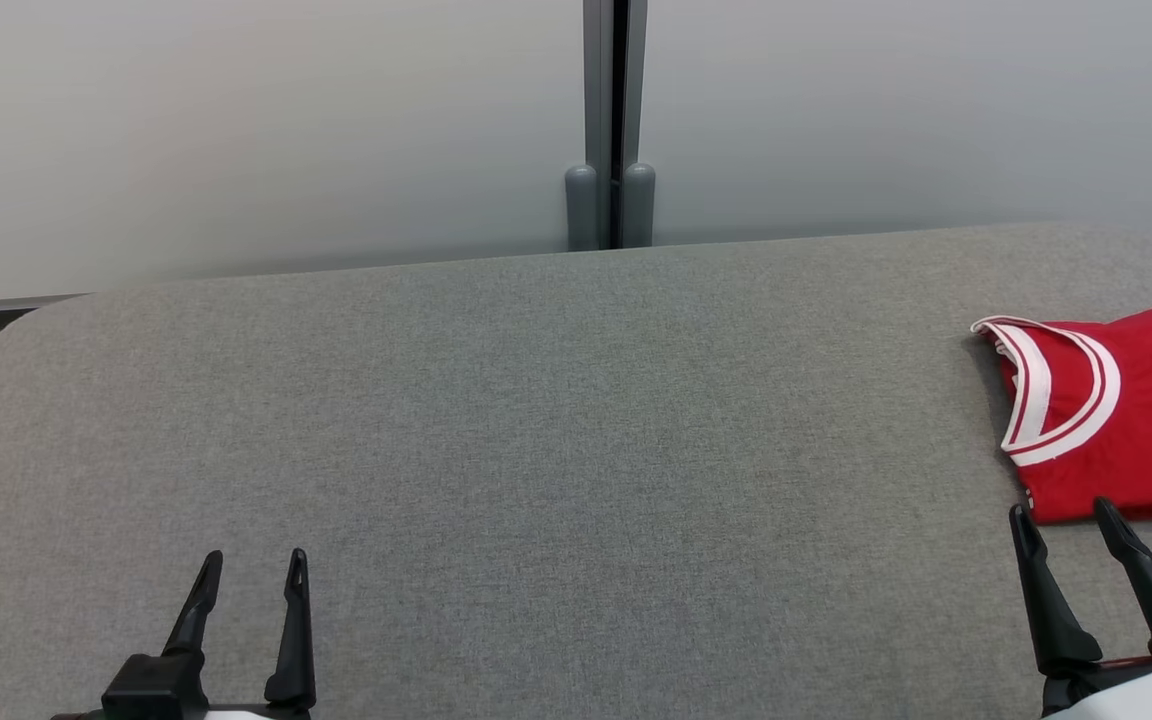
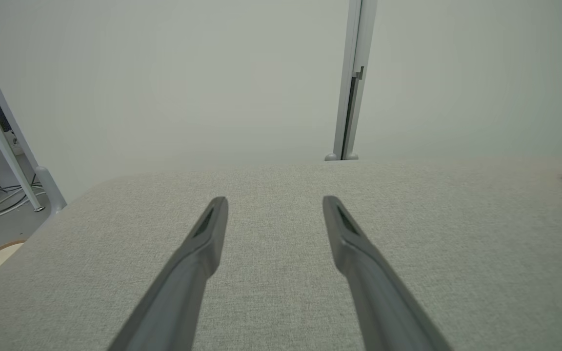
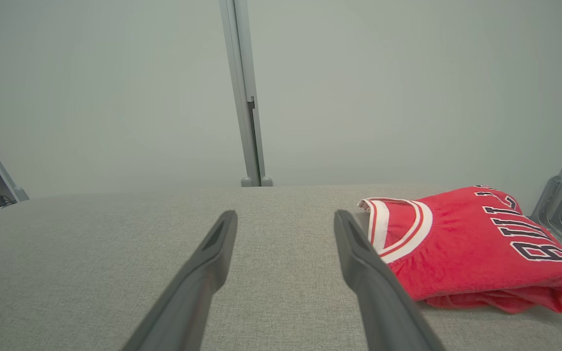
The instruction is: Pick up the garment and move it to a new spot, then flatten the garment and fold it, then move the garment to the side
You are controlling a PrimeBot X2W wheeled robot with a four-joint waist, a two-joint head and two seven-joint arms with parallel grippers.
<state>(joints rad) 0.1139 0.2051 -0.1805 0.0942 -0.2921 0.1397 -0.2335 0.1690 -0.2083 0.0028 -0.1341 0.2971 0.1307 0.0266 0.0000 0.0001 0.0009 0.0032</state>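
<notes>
1. Across the whole foreground, the grey fabric-covered table (image 1: 536, 420) is the biggest thing I can see. It runs from the grippers out to the pale wall panels (image 1: 236, 130) at twelve o'clock, where a grey post (image 1: 614, 120) marks their joint.
2. At about three o'clock on that table, close to its right end, lies the red basketball jersey (image 1: 1126, 420), partly cut off by the edge of the head view. It is a compact folded packet, with the white-trimmed neckline turned toward the table's middle and dark lettering facing up. The right wrist view shows its layers stacked along the near edge.
3. At five o'clock, the right gripper (image 1: 1062, 508) has its fingers spread with nothing between them. The tips only line up with the jersey's near edge in the head view, and they are well above the table, clear of it.
4. At seven o'clock, the left gripper (image 1: 256, 554) is likewise spread and empty, well apart from the jersey.
5. To my eye, the moving, flattening and folding look done, and the jersey appears to be set to the side. Little seems left beyond the arms drawing clear.
</notes>
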